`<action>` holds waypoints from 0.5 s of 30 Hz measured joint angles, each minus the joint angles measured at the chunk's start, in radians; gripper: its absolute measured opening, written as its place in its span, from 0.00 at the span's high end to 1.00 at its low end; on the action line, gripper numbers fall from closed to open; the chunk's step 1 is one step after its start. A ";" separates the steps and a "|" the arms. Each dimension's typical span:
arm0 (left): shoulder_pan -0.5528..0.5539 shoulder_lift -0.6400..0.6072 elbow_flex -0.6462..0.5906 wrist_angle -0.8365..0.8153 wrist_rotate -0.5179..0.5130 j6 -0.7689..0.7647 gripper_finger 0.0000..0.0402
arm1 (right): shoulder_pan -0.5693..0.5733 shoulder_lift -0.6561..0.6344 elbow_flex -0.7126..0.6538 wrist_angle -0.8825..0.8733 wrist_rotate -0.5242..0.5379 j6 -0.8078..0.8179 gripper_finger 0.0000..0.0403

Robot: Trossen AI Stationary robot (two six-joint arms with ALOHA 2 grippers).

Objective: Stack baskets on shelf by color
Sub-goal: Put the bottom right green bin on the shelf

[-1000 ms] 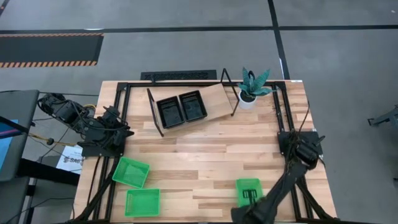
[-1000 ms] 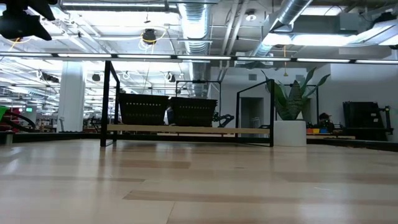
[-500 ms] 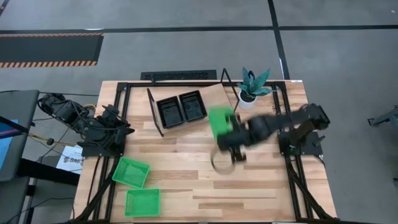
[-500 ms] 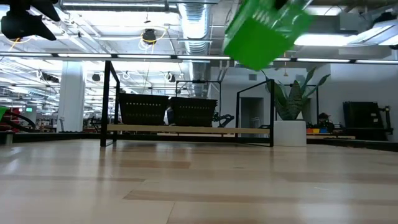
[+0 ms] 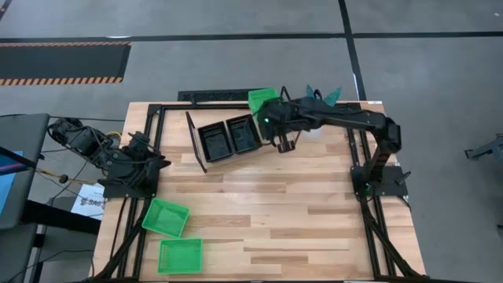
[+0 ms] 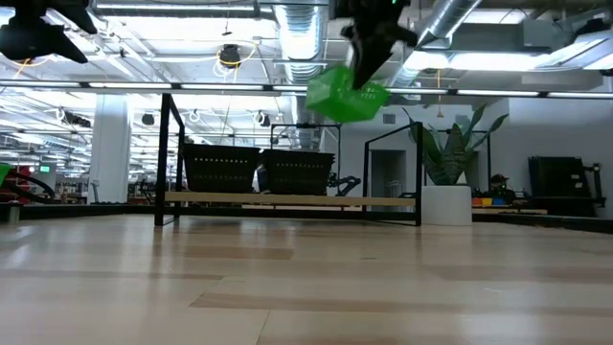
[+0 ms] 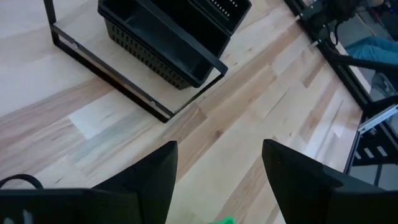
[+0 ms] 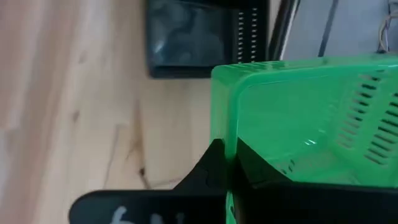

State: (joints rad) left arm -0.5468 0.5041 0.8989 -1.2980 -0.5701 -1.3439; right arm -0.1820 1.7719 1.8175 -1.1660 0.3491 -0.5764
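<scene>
Right gripper (image 5: 271,118) is clamped on the rim of a bright green plastic mesh basket (image 5: 262,101), held in the air above the light wooden shelf (image 5: 271,130) with its thin black metal frame. At the basket's eight o'clock, two black mesh baskets (image 5: 229,137) sit side by side on the shelf. Two more green baskets (image 5: 171,234) lie at the table's seven o'clock. Left gripper (image 7: 217,180) hangs with fingers spread, holding nothing, at the table's nine o'clock edge.

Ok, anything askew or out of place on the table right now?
The shelf sits skewed to the table's edges, two black baskets on it. The right gripper holds a green basket tilted above it. Nothing spilled or damaged.
</scene>
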 joint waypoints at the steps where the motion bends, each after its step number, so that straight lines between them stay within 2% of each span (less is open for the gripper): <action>1: 0.000 0.000 0.000 0.000 -0.003 -0.005 0.44 | -0.016 0.007 -0.002 -0.003 -0.003 -0.001 0.97; 15: 0.000 0.000 0.000 -0.006 -0.074 -0.015 0.44 | -0.060 0.172 -0.006 -0.099 -0.094 -0.037 0.97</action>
State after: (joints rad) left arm -0.5469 0.5037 0.8989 -1.3037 -0.6437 -1.3590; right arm -0.2417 1.9437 1.8120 -1.2646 0.2556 -0.6136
